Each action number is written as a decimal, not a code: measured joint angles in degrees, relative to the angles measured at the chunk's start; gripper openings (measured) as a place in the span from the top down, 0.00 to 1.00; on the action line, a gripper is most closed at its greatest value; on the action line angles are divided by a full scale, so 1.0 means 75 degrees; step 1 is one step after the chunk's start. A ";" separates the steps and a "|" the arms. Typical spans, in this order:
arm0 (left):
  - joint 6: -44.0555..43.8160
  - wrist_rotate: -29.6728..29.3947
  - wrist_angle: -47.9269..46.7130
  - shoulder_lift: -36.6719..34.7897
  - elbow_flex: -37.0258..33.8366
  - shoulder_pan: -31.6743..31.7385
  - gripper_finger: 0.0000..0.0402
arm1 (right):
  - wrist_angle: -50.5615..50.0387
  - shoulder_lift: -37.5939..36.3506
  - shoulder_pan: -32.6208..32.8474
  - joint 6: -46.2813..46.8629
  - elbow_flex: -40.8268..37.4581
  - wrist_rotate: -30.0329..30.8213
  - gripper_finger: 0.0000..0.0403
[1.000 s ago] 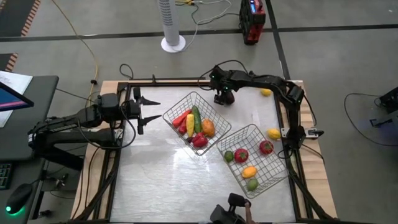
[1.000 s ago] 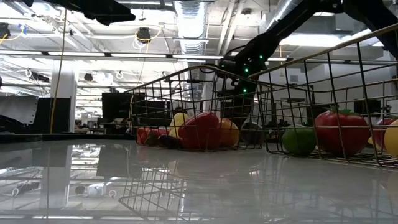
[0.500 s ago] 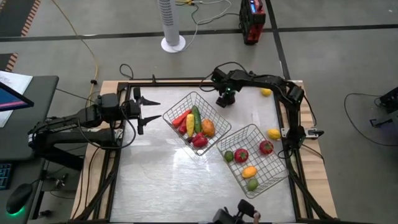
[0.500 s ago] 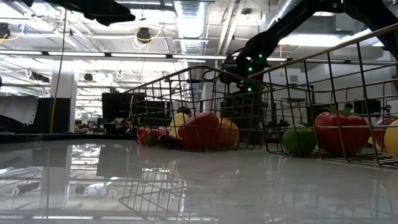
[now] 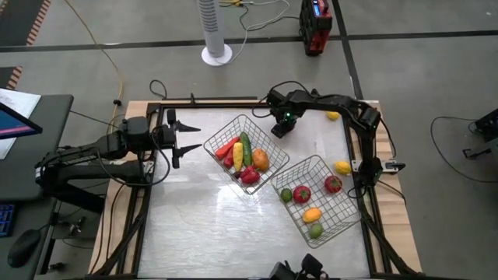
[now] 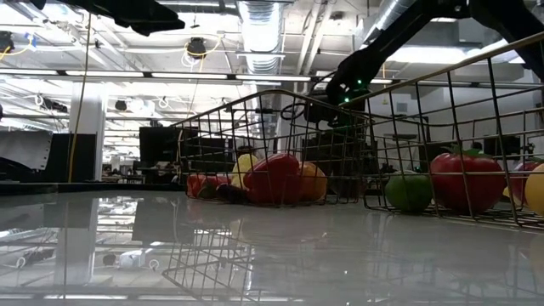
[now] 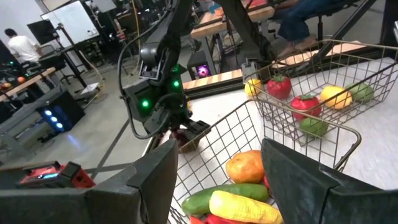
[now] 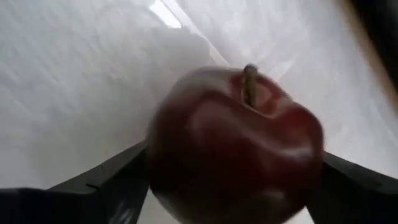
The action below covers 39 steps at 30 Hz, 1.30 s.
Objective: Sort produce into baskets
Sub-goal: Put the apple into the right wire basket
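Apple not yet lifted at the table's far edge, right arm grasping.
Right gripper (image 5: pixel 282 127) is starting to close around a dark red apple (image 8: pixel 236 146), stem up, the pale tabletop (image 5: pixel 202 210) visible below it. Against the earlier high frames the gripper has drifted slightly rightward, and in the low view it has come down; the apple is likely heading to the fruit basket (image 5: pixel 348 218) near the right edge. Left gripper (image 5: pixel 180 140) waits spread apart at the left edge beside the vegetable basket (image 5: pixel 274 145). Two yellow pieces remain loose along the right edge.

Bright overhead light, glossy table (image 5: pixel 202 225) glare
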 joint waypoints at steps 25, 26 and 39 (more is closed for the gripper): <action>0.0023 -0.0379 -0.0061 0.0003 0.0000 0.0003 0.45 | -0.3235 -0.2525 0.1315 0.0839 0.0990 -0.0084 0.19; 0.0020 -0.0379 -0.0060 0.0003 0.0000 0.0003 0.45 | -0.3282 -0.2803 0.1645 0.1052 0.0800 -0.0141 0.19; -0.0435 -0.0341 0.0255 0.0006 0.0000 0.0003 0.45 | -0.2600 -0.5062 0.6767 0.6542 -0.1792 -0.0236 0.16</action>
